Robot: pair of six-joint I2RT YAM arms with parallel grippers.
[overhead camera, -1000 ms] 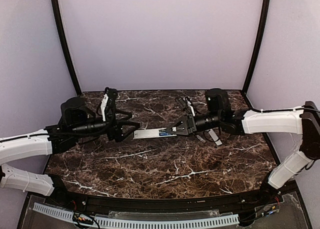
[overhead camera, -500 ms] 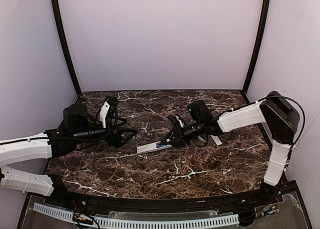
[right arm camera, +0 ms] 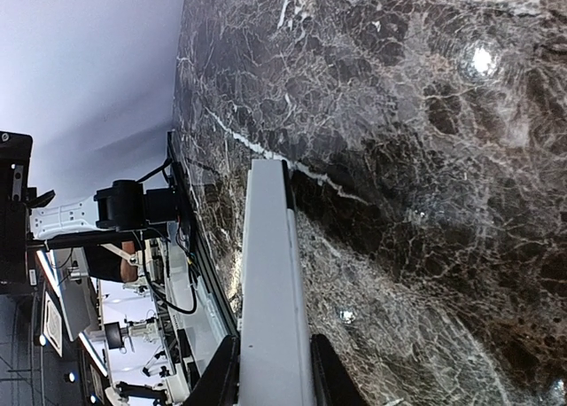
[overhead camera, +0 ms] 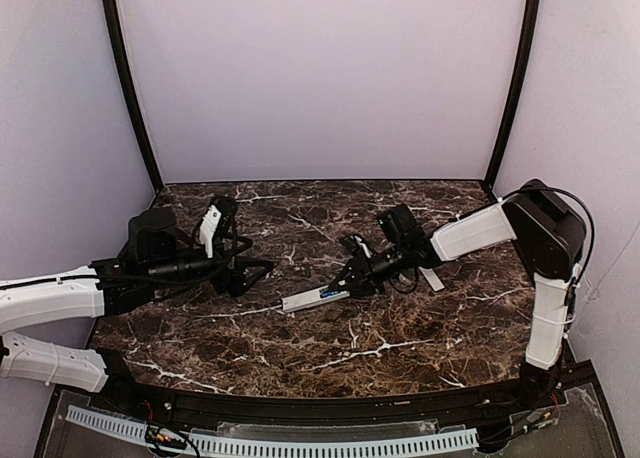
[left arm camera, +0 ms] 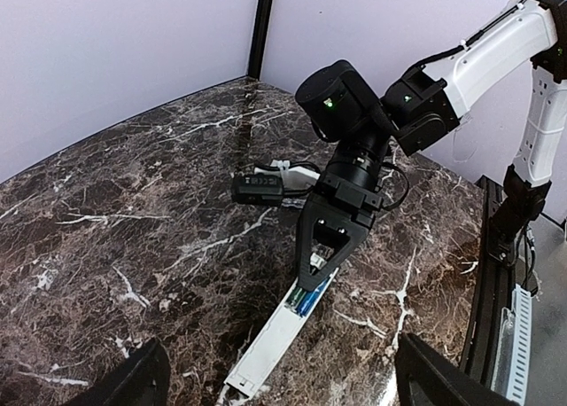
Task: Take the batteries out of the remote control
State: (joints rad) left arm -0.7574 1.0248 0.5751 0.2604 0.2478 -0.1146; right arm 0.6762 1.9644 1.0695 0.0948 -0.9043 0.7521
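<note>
Centrally, right pincer (overhead camera: 345, 285) clamped on remote control (overhead camera: 312, 299) end, batteries (left arm camera: 303, 298) showing, left pincer (overhead camera: 258, 270) spread wide

Legible markings: none.
Batteries (left arm camera: 306, 298) in remote control (left arm camera: 270, 344) appear too small for any label to read.

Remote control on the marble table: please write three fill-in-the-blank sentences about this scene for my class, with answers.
The gripper clamped on the slim white remote control belongs to the ____ arm.
The left gripper holds nothing; its jaws stand ____.
The blue batteries lie ____ the remote's uncovered compartment.
Missing words: right; open; inside.
</note>
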